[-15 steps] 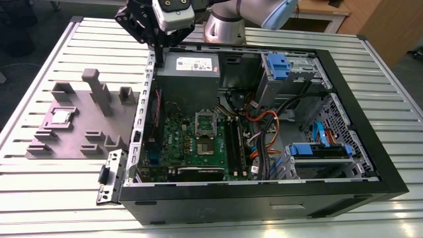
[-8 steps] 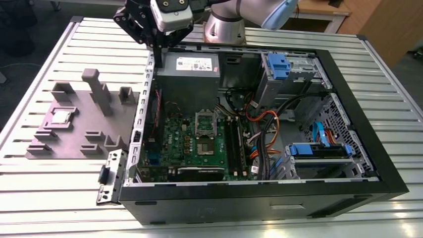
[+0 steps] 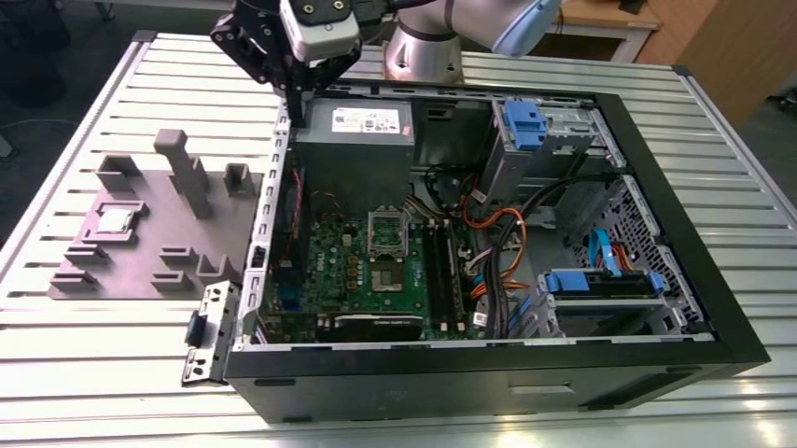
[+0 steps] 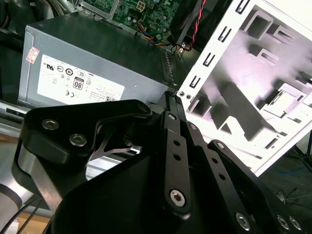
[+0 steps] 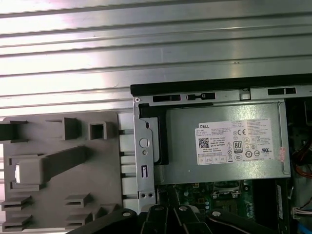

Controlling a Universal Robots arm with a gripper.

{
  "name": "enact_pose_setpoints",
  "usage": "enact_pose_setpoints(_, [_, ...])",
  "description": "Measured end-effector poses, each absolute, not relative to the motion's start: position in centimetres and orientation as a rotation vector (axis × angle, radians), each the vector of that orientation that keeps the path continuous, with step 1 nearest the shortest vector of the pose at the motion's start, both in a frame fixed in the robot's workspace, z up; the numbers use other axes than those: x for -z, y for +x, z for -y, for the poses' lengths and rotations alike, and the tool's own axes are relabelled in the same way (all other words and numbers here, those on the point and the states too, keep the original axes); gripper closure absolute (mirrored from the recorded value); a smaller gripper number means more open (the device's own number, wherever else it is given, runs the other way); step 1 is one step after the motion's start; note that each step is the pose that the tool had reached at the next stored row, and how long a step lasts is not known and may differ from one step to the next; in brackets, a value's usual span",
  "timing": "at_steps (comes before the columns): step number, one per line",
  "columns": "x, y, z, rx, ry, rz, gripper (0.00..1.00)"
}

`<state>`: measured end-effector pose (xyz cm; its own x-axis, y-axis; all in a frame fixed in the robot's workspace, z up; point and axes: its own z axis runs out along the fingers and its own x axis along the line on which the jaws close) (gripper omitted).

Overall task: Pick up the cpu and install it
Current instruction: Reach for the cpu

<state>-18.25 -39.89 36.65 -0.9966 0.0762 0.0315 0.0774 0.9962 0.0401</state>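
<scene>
On grey fixture (image 3: pixel 137 271), cpu (image 3: pixel 116 220) untouched; jaws seemingly closed.

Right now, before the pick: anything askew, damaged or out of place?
Nothing stands out. The cpu lies flat in its recess on the grey fixture, the open computer case sits level on the table, and the gripper hangs empty above the power supply.

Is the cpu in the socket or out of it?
Out. The cpu lies flat on the grey fixture, outside the case and apart from the socket.
</scene>
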Motion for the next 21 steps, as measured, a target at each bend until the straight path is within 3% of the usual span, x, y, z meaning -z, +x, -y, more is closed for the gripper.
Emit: enact_pose_setpoints(21, [-36.35, -18.92, 39.89, 0.064, -0.120, 3.103, 0.89])
